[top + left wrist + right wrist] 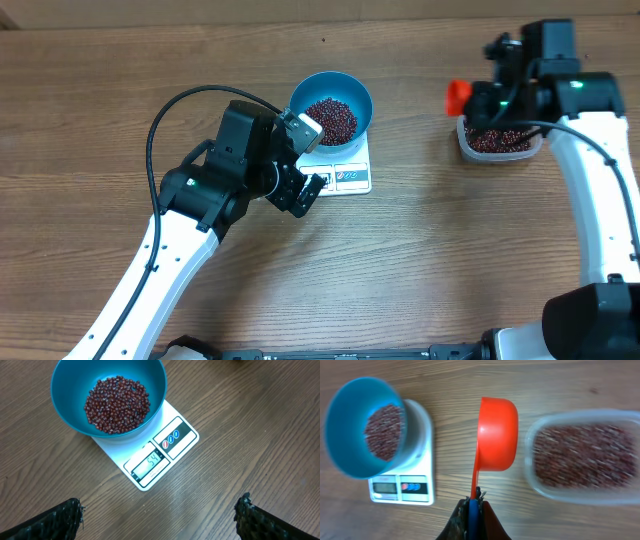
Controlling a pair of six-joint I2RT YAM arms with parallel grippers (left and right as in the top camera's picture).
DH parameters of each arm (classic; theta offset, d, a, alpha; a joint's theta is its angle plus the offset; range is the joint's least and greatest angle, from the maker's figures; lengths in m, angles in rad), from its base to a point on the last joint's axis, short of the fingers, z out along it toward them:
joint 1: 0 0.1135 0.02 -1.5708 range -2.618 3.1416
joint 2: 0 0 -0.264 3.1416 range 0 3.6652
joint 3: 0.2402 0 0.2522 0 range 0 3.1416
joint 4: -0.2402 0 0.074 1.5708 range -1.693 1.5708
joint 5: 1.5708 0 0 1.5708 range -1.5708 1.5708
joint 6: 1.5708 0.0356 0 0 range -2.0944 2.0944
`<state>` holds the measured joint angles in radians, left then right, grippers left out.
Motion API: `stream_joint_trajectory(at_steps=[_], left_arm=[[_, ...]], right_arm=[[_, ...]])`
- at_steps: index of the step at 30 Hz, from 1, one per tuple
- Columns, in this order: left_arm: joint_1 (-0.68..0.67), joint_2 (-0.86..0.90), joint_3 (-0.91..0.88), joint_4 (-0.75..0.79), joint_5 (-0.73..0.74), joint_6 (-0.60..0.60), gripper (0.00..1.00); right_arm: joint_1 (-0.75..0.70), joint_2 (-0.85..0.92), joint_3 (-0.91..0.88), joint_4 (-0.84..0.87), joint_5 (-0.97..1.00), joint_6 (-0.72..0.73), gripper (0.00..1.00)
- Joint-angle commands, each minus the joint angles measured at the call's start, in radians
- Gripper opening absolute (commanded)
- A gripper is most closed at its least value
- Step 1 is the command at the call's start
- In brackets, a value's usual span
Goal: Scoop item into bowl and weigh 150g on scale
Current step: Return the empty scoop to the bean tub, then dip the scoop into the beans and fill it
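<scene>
Plainly, the beans [117, 405] lay in two places: a shallow heap in the bottom of the bowl [65, 390], which stood on the scale [162, 452], and a fuller store in the tub [580, 496], well apart at about 3 o'clock from the bowl on the tabletop [420, 260]. The display [151, 462] showed what looked like 54, so the weighing was judged well short of its target and more scoops seemed due. The right fingers [462, 522] were clamped together on the thin handle of the scoop [497, 435], which hung between bowl and tub, just off the tub's 9 o'clock edge. No beans showed in it, though its tilt made that hard to tell. The left fingers [57, 520] stood wide apart and held nothing, hovering near the scale's 7 o'clock corner without touching it. The beans looked hard, smooth and loose, each one light. They would likely roll, bounce and scatter if tipped fast, and fingers could not usefully pinch them, so the scoop was the right way to take them, dug into the deep part of the tub and carried level. The scoop itself seemed stiff and light, and a hold far out on the handle would let it swing, calling for slow moves. Pouring ought to be low over the bowl's middle, in small amounts near the end, without nudging bowl or scale.
</scene>
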<state>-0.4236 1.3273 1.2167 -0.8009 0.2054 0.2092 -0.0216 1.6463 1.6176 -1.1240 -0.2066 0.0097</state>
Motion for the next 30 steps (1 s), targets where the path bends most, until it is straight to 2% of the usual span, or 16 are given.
stream_joint_trajectory(at_steps=[1, 12, 19, 30], left_arm=[[-0.002, -0.013, 0.023, 0.0, 0.001, -0.014, 1.0], [-0.002, -0.013, 0.023, 0.0, 0.001, -0.014, 1.0], [-0.002, -0.013, 0.023, 0.0, 0.001, -0.014, 0.99], [-0.002, -0.013, 0.023, 0.0, 0.001, -0.014, 1.0]], right_arm=[[-0.09, -0.032, 0.027, -0.014, -0.005, -0.032, 0.04], [-0.204, 0.068, 0.025, -0.085, 0.068, -0.139, 0.04], [-0.204, 0.169, 0.025, -0.07, 0.095, -0.139, 0.04], [-0.204, 0.213, 0.024, -0.018, 0.159, -0.117, 0.04]])
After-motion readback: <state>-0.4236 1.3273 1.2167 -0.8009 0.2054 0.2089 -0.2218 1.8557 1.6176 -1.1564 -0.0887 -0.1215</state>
